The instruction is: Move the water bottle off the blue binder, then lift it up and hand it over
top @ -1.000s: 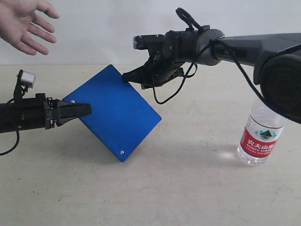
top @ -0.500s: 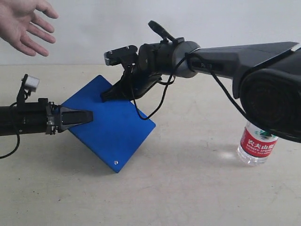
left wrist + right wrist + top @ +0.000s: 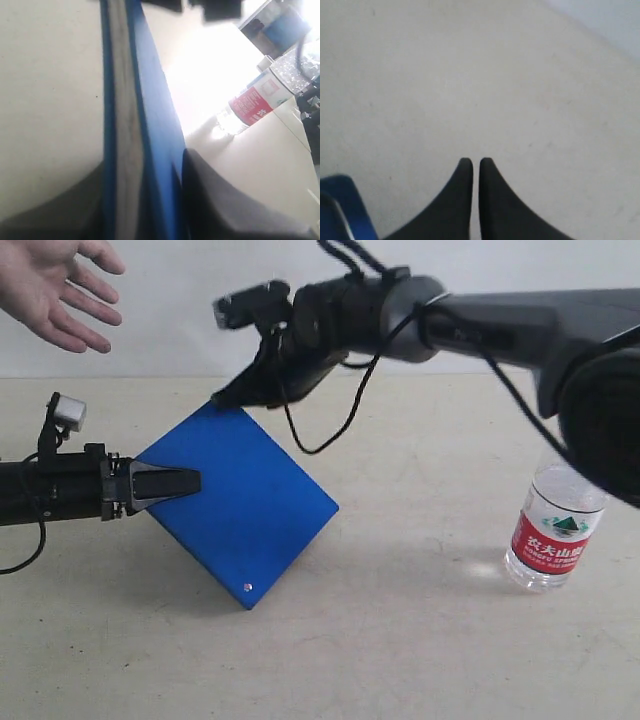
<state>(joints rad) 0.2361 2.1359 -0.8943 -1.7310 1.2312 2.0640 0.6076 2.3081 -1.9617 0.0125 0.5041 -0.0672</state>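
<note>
The blue binder (image 3: 245, 502) hangs tilted over the table, with one corner low and a shadow beneath it. My left gripper (image 3: 196, 480) is shut on its left edge. In the left wrist view the binder's edge (image 3: 152, 107) runs between the two dark fingers (image 3: 210, 195). My right gripper (image 3: 218, 400) reaches across the middle to the binder's top corner. It is shut with nothing between its fingertips (image 3: 476, 161), and the binder's corner (image 3: 342, 197) sits beside it. The water bottle (image 3: 552, 530) stands upright on the table at the right, apart from the binder, and also appears as a bottle (image 3: 252, 102) in the left wrist view.
An open human hand (image 3: 55, 285) is held out at the top left, above my left arm. The beige table (image 3: 400, 640) spreads to the front and right. A white wall runs behind it.
My right gripper moved left along the binder's upper edge, dipped over the cover, then rose to its top corner. The binder shifted slightly left in my left gripper's hold. The bottle stayed put.
</note>
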